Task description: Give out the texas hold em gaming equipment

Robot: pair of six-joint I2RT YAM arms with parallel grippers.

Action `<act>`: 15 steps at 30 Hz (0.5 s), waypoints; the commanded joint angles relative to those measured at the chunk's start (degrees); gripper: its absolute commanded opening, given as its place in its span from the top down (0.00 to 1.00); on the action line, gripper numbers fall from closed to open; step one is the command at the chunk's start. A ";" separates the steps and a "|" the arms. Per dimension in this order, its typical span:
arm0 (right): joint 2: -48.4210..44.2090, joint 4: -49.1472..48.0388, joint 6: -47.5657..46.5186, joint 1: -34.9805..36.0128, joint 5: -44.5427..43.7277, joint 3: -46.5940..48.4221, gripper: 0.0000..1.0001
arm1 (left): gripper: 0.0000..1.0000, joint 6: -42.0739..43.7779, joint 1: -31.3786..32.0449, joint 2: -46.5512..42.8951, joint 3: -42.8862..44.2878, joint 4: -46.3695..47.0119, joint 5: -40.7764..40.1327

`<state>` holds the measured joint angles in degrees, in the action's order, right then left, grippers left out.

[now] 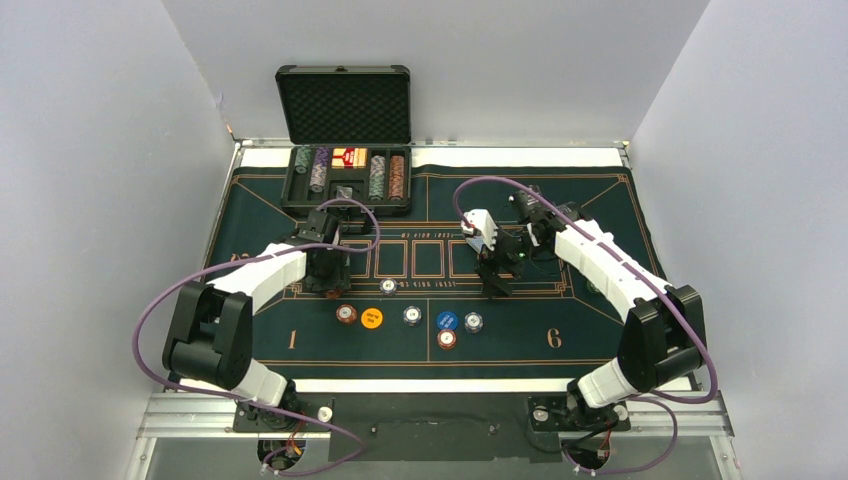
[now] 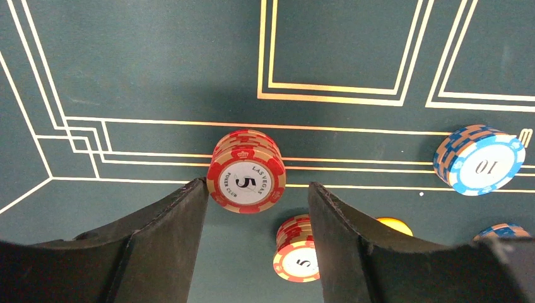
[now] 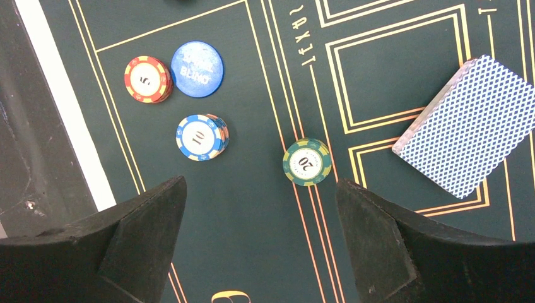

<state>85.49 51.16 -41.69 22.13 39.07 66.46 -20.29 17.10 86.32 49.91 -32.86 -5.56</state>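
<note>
Likely stiff, slick, apt to shear apart, so pinch the red chip stack point(image 2: 246, 170) low across its striped rims with the left hand point(image 2: 257, 188) half-open astride it, holding nothing yet

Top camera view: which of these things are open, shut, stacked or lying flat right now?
case, lid open, standing upright.
left claw, open, one finger each side of the red chip stack.
red chip stack, neatly stacked, number side up.
right claw, open, empty.
card deck, face down, squared.
blue button disc, lying flat, label up.
</note>
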 commanded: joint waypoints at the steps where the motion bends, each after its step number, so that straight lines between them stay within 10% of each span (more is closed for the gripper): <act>1: -2.36 -0.53 -1.19 -0.34 2.16 -0.49 0.16 | 0.45 0.99 0.04 1.33 3.09 -0.80 -0.56; 15: -2.37 0.15 -1.67 -0.64 2.66 -0.41 0.16 | 0.55 1.14 -0.14 3.40 4.10 -1.51 -2.11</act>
<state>85.47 51.29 -42.09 22.04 39.48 66.06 -19.94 17.15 89.21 51.51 -34.11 -6.50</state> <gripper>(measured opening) 0.836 0.476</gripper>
